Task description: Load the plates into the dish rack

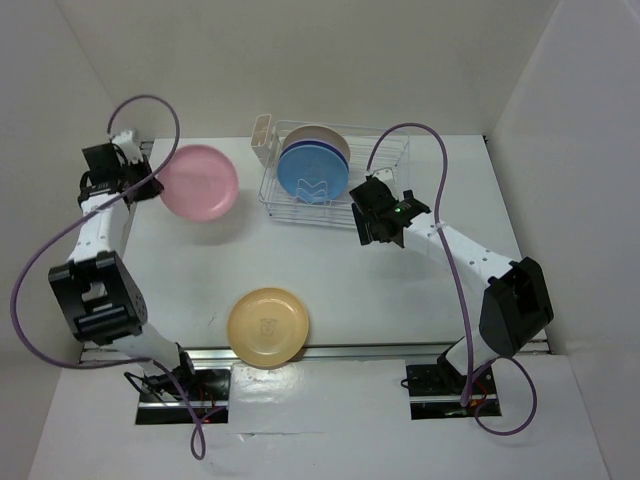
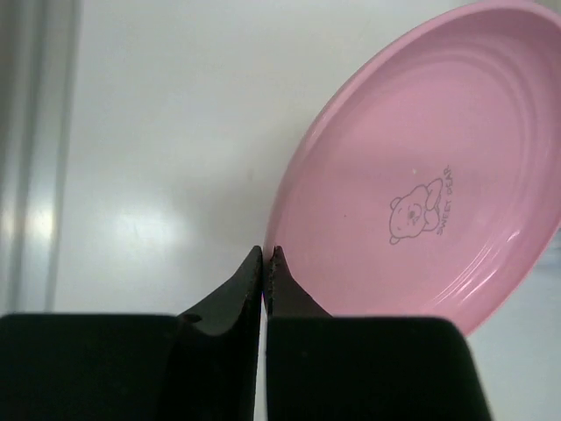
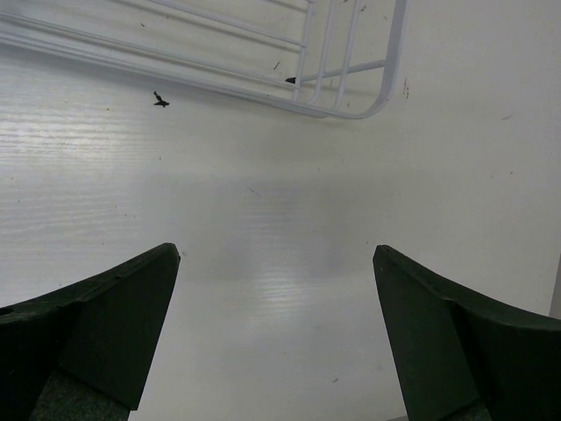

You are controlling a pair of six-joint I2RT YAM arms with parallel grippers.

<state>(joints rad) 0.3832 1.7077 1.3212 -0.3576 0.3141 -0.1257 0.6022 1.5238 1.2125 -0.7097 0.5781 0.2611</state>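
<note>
A yellow-orange plate [image 1: 268, 327] lies flat at the table's [image 1: 400, 290] near edge. Farther back on the right, the right gripper [image 3: 276, 250] hangs spread wide over bare tabletop just near of the dish rack [image 1: 392, 165]. At far left, the left gripper [image 2: 269, 253] is pressed together at the pink plate's [image 2: 421, 175] rim; whether it pinches the rim is unclear. In the rack, a light blue plate [image 1: 312, 172] stands upright, with a cream plate [image 1: 325, 135] behind it.

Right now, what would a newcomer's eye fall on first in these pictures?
Most likely the pink plate at the far left of the table, with the left gripper shut right at its rim. Next come the blue plate, standing upright in the white dish rack at the back, and the yellow-orange plate, lying alone near the front edge.
</note>
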